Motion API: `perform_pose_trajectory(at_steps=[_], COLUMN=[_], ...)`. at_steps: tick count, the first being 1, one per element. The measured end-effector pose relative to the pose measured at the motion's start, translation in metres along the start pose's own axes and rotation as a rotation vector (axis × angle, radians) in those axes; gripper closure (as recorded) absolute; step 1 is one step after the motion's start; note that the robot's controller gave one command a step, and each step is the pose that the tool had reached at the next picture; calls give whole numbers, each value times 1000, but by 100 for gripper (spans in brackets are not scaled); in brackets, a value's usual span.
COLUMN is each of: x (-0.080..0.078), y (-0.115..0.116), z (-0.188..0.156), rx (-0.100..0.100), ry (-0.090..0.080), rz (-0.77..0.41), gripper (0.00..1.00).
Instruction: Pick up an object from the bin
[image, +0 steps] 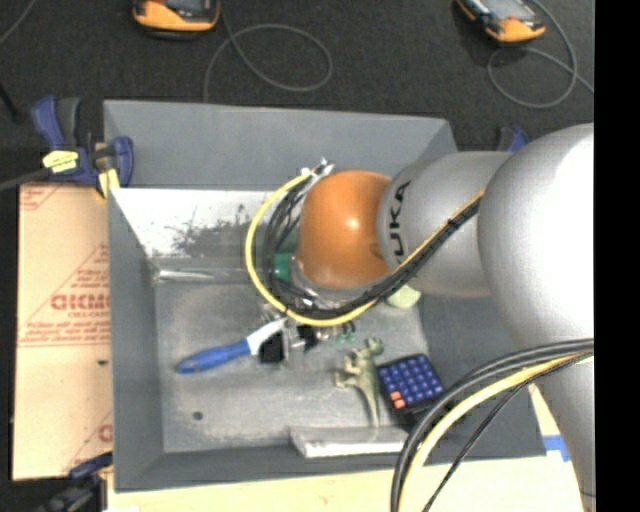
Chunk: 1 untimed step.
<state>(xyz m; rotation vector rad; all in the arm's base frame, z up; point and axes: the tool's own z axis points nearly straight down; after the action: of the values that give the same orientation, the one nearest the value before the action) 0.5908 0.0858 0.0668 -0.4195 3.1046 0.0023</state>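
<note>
My gripper (293, 338) hangs under the arm's orange cover, low over the middle of the bin floor. A blue-handled tool (214, 358) with a white end lies on the floor to its left. The white end reaches right up to the gripper, and whether the two touch is hidden. An olive-green toy lizard (362, 374) lies just to the right of the gripper and a little nearer the front. A dark blue calculator (411, 382) with orange keys sits beside the lizard, at the bin's right wall.
A pale green object (405, 297) peeks out from under the arm at the right wall. Something dark green (283, 266) shows beneath the orange cover. A flat grey strip (335, 443) lies along the front wall. The arm covers the bin's right back part.
</note>
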Motion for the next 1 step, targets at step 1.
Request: perform_pose_trajectory(at_steps=[1], x=[0], y=[1], z=[-3], rx=[-1], ry=[4], rz=[15], gripper=[100])
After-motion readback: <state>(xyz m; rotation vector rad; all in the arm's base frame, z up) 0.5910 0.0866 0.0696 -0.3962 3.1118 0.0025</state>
